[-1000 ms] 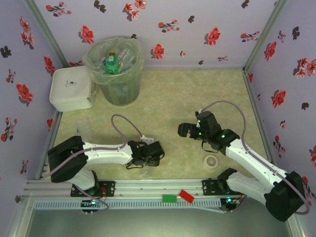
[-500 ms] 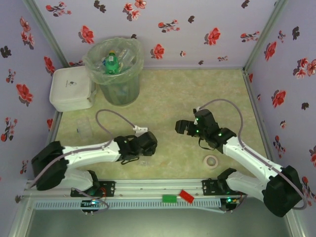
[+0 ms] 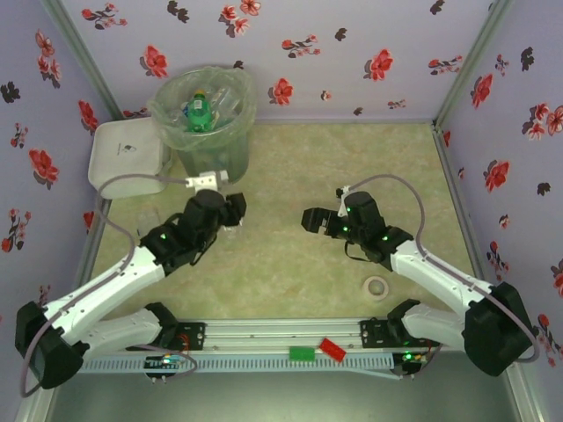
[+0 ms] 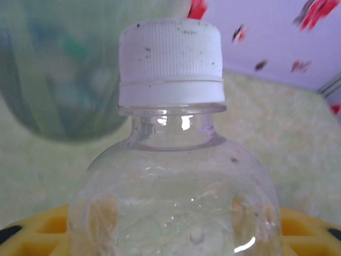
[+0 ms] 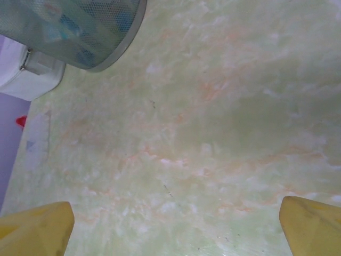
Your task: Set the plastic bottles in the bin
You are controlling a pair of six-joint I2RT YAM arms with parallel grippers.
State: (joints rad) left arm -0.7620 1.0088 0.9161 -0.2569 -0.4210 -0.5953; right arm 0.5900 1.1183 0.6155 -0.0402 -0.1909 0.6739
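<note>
Left gripper (image 3: 232, 211) pinching a bottle (image 4: 173, 176), bin (image 3: 215, 163) at eleven o'clock. Let go short and it clips the rim. Right gripper (image 3: 310, 220) spread, empty.

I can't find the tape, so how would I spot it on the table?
Look at the table's right half, near the front. Beside the right arm lies the tape. It's a small pale ring lying flat, the only ring there.

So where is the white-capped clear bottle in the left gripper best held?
Across the round body below the shoulder, coming from its base end, as the left gripper has it: the clear bottle narrows to neck and cap, leaving little to pinch.
</note>
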